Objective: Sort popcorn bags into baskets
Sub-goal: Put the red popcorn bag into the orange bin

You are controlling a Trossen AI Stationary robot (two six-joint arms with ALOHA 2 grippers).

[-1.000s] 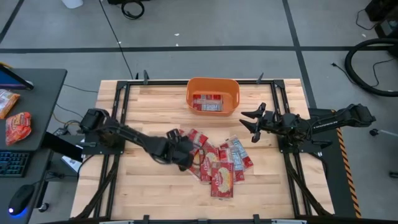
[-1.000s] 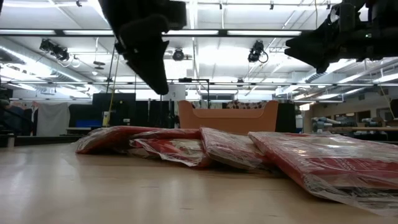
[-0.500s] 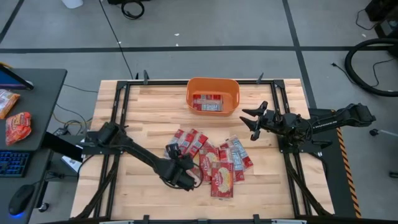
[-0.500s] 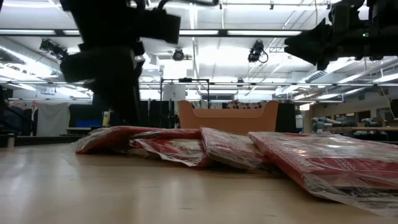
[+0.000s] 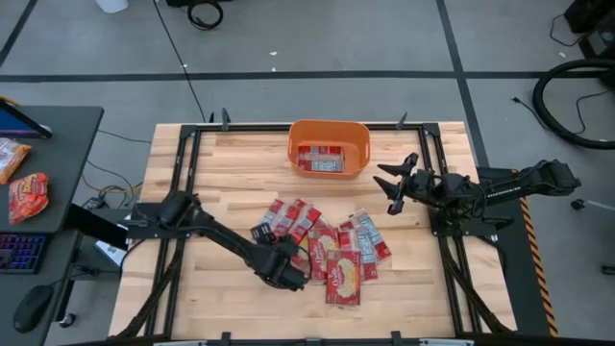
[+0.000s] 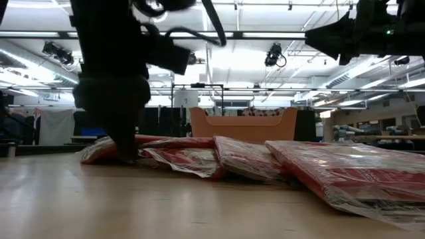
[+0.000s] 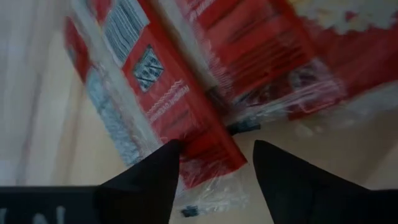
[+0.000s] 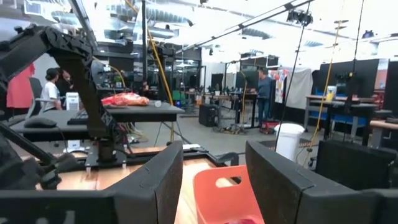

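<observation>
Popcorn bags (image 5: 327, 245) lie in a loose pile on the middle of the wooden desk (image 5: 221, 183). They overlap each other, red and white, and some are tilted. A couple more bags sit inside the orange basket (image 5: 330, 132) at the far side of the desk. The pile is well apart from the basket, so each bag must be lifted and carried over.

One bag (image 7: 163, 99) at the far left edge of the pile is the one being worked on. It lies flat in its shiny wrap, so I think the fingers must come down on either side of its edge to pinch it.

The left tool (image 5: 285, 276) is down low at that far left edge of the pile. Its two dark fingers (image 7: 149, 180) are spread apart, and the corner of the bag sits in the gap between them. One finger looks like it touches the bag's edge. The tool has not closed, so it holds nothing. In the low view the left arm stands right over the left end of the pile (image 6: 166, 154).

The right tool (image 5: 397, 183) waits up in the air on the right, near the basket. Its fingers (image 8: 158, 180) are partly open and empty, and it points toward the basket (image 8: 224, 199).
</observation>
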